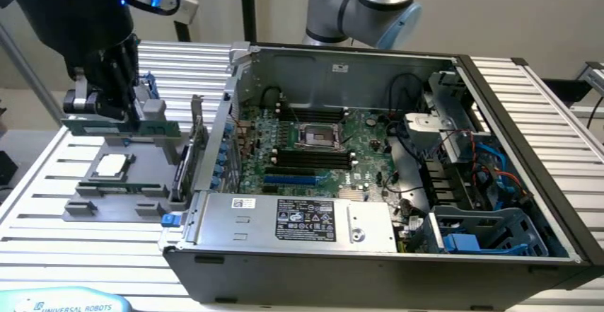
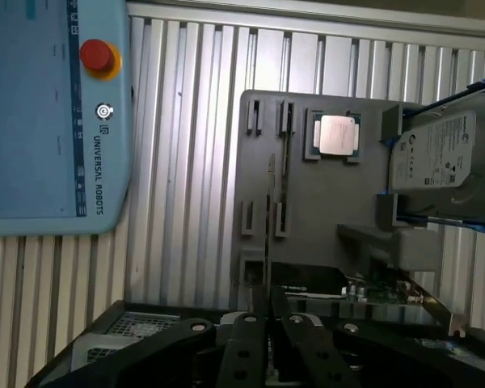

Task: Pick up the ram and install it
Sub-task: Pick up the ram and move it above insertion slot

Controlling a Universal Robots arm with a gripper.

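One black two-fingered gripper [image 1: 107, 117] hangs over the exterior view's left side of the scene, and we see its fingers pressed together on the ram [image 1: 155, 129], a long, narrow green circuit-board stick. The ram lies level in the grip, with its long side running left to right in the exterior view. It hangs well above the grey plastic holder tray [image 1: 95, 206], outside the computer. Its lower edge has cleared the tray's supports.

In the wrist view we look down between the gripper [image 2: 268, 323] fingers. There the ram [image 2: 269, 234] shows edge-on as a thin dark line over the tray [image 2: 323, 210].

A square silver processor chip [image 1: 113, 165] rests in its own pocket on the tray, nearer to us than the ram. A large dark expansion card [image 1: 185, 160] stands upright at the tray's right edge, between the tray and the case. In the wrist view we also find a silver hard drive [image 2: 440, 158] in a blue-edged bracket beside the processor chip [image 2: 337, 133].

The open dark-grey computer case [image 1: 378, 276] fills the middle and the exterior view's right. Its green motherboard [image 1: 363, 131] lies flat inside, with a silver power supply [image 1: 293, 216] along the near side.

Everything stands on a ribbed aluminium table [image 1: 56, 245]. A light-blue teach pendant [image 2: 56, 113] with a red button [image 2: 97, 55] lies on the table near the tray.
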